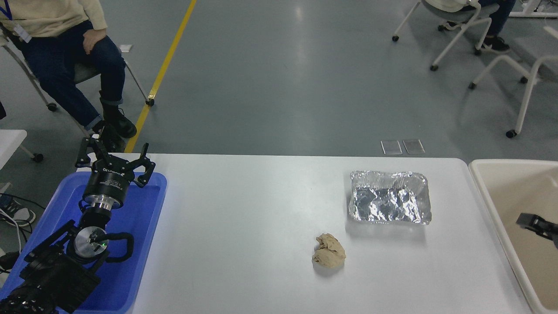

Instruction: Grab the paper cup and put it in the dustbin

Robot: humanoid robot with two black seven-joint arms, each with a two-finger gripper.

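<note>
The dustbin, cream with a thick white rim, stands at the table's right end and is cut off by the picture's edge. The paper cup is out of view. A black part of my right gripper reaches in from the right edge over the dustbin's inside; only this tip shows. At the lower left, my left gripper is parked over the blue tray, open with nothing in it.
A silver foil tray sits right of the table's middle, and a crumpled tan paper ball lies in front of it. A person sits on a chair at the top left, and wheeled chairs stand at the top right.
</note>
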